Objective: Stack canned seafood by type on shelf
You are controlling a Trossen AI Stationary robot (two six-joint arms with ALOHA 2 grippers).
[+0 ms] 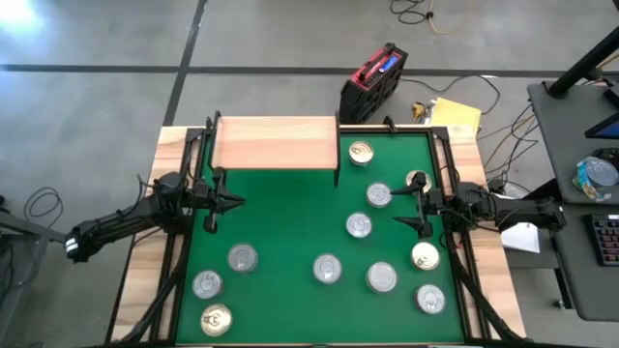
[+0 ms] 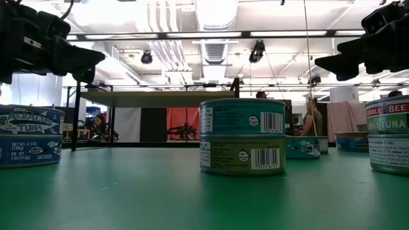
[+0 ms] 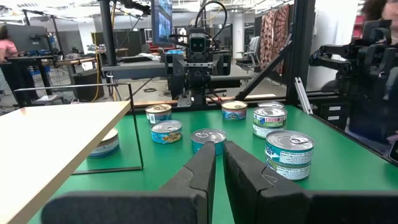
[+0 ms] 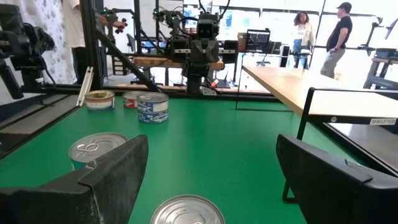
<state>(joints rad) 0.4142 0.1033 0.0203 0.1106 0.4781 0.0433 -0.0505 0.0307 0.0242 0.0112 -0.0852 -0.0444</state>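
Tins (image 1: 359, 225): round, flat, metal-lidded, scattered on green mat (image 1: 280, 232); left claw (image 1: 235, 203) clenched empty, right claw (image 1: 398, 205) released.

"TUNA" on the left-hand stacked tin (image 2: 29, 126); "BEE" and "TUNA" on the right-edge tin (image 2: 388, 121).

We list a green mat (image 1: 290, 217) on the wooden tabletop (image 1: 155, 246), bearing scattered tins (image 1: 327, 268) and, far left, a bare-topped shelf (image 1: 276, 142).

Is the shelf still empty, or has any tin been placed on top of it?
Empty. In the high view the shelf shows a bare wood top, and every tin in view, such as the nearest one, sits on the green mat.
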